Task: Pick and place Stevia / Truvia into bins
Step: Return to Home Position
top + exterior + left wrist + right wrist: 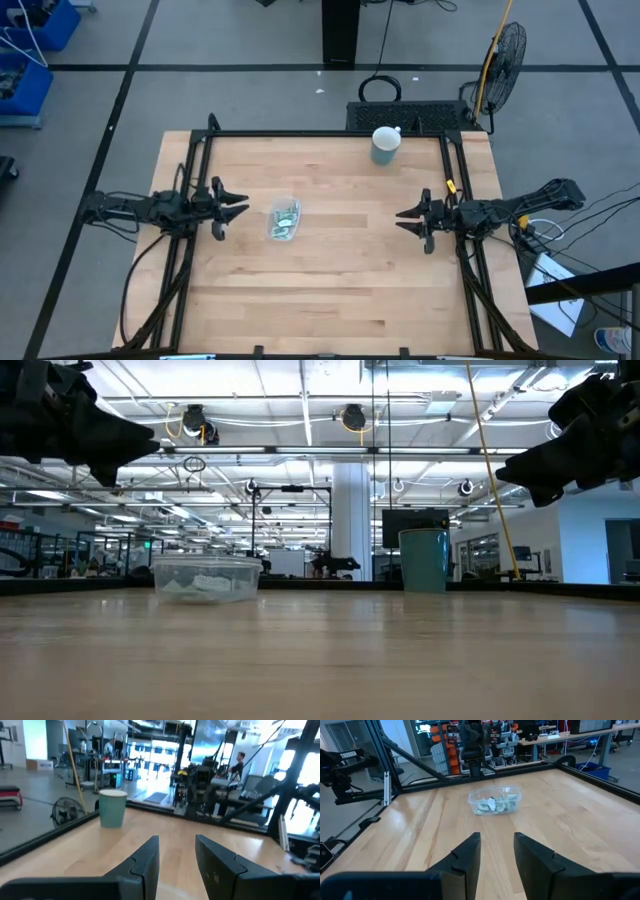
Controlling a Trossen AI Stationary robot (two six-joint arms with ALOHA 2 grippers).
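The clear plastic bin (pixel 284 219) rests on its base left of the table's middle; it also shows in the low view (pixel 206 577) and the right wrist view (pixel 495 801). Pale green and white Stevia packets (pixel 493 805) lie piled inside it. My left gripper (pixel 240 209) hovers open just left of the bin, well above the table, its fingers (pixel 177 851) pointing right. My right gripper (pixel 403 219) hovers open near the table's right side, pointing left toward the bin (pixel 497 847). Neither holds anything.
A grey-green mug (pixel 385 145) with a white inside stands near the table's far edge, right of the middle; it shows too in the low view (pixel 424 560) and left wrist view (pixel 112 808). A black frame (pixel 330 133) rims the table. A person (pixel 239 762) stands far off.
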